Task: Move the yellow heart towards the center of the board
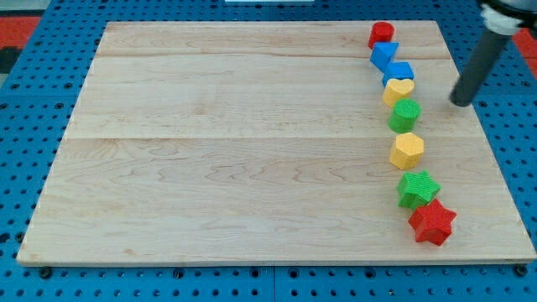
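The yellow heart (398,91) lies near the board's right edge, in a line of blocks running from the view's top to its bottom. It touches a blue block (399,72) above it and a green block (405,114) below it. My tip (460,101) rests on the board to the right of the yellow heart, a little apart from it, with the dark rod slanting up to the view's top right.
The wooden board (252,151) lies on a blue pegboard. The line also holds a red block (381,34), another blue block (384,54), a yellow hexagon (407,150), a green star (417,189) and a red star (433,222).
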Controlling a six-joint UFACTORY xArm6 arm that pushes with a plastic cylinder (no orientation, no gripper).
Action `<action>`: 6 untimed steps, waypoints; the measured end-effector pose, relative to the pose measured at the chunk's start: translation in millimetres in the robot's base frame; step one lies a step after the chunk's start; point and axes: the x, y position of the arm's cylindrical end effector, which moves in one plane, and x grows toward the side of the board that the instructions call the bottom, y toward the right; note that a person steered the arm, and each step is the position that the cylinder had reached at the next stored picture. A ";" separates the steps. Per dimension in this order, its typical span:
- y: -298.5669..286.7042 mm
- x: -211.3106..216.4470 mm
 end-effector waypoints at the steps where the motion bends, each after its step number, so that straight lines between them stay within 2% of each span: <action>1: -40.2 -2.0; 3: -173.9 -15.8; 4: -116.0 -51.2; 5: -155.5 -61.7; 6: -209.0 -51.0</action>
